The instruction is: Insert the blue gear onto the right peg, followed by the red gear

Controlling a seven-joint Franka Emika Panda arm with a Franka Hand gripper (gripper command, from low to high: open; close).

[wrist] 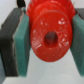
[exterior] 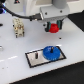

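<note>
The blue gear (exterior: 51, 53) lies flat on the right side of a dark base plate (exterior: 33, 59), over the right peg, which shows through its centre hole. A thin peg (exterior: 37, 55) stands at the plate's left part. The red gear (exterior: 53, 27) hangs in the air above and behind the blue gear, held by my gripper (exterior: 53, 25). In the wrist view the red gear (wrist: 50, 36) fills the middle, its centre hole facing the camera, clamped between two teal pads (wrist: 22, 45).
A white rack-like object (exterior: 19, 27) stands at the exterior view's left on the white table (exterior: 67, 72). A dark cable runs across the back. The arm's white body occupies the top centre.
</note>
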